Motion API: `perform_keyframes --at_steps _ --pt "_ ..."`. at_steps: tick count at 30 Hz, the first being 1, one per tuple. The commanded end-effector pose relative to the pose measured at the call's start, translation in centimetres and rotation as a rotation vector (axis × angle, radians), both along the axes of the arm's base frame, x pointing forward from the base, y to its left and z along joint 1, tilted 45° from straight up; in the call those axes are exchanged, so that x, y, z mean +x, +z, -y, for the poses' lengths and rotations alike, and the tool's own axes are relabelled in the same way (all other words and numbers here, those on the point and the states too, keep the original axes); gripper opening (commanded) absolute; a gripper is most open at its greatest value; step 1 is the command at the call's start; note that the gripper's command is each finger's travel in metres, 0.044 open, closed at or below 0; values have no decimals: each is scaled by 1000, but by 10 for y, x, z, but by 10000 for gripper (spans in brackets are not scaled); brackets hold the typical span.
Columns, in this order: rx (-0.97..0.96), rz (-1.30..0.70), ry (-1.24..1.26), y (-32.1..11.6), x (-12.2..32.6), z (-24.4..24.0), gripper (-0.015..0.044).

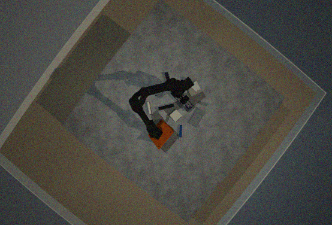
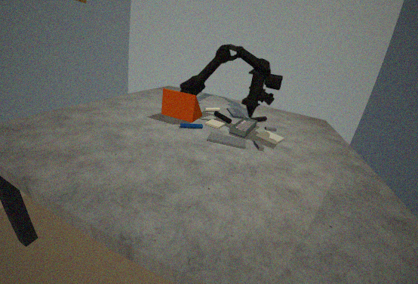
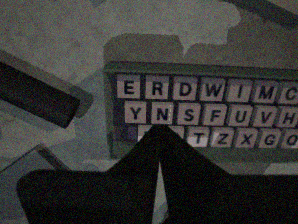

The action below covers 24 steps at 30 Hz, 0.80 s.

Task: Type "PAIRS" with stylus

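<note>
Keyboard: The scrambled-letter keyboard point(image 1: 188, 105) point(image 2: 243, 128) point(image 3: 210, 71) lies among scattered desk items, its three rows facing the wrist camera.
Claw: The gripper point(image 1: 187, 99) point(image 2: 250, 115) point(image 3: 159, 132) leans in at the keyboard, clenched, its tips drawn together with no stylus showing between them.
Stylus: Not identified for certain. The slim blue stick point(image 1: 180, 131) point(image 2: 191, 125), lying apart from the keyboard, is the likeliest candidate; the black bar point(image 1: 166, 106) point(image 2: 222, 117) point(image 3: 37, 95), off one short end of the keyboard, is another stick-like item.
Letters in sight: The R key point(image 3: 157, 89) and the I key point(image 3: 240, 91) sit in the keyboard's top row, the S key point(image 3: 188, 114) in its middle row. Neither P nor A can be read; the fingers cover part of the bottom row, and one end of the keyboard runs out of the wrist view.
Done: The claw has reached the keyboard, but no stylus appears secured. Whether any key is down cannot be told, and no typed letter can be confirmed.
Left: By all appearances, the whole job: take up the stylus, bring it to the keyboard, then press P, A, I, R and S firmly in order, keeping the tool in grip throughout.
</note>
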<state>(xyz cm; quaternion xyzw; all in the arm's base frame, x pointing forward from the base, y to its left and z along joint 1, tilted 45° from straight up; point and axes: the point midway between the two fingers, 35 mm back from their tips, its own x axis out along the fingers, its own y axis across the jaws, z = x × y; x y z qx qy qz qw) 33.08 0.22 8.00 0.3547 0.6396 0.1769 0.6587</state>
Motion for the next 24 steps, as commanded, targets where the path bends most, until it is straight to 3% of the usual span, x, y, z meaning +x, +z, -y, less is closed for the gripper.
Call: perform_keyframes --at_steps 1,6,18,24 --pt "7 -6 1 -3 0 2 0" --pt "5 -7 1 -45 -14 43 0" --pt "4 -7 1 -49 -15 46 0" --pt "2 -7 1 -93 -30 90 0"
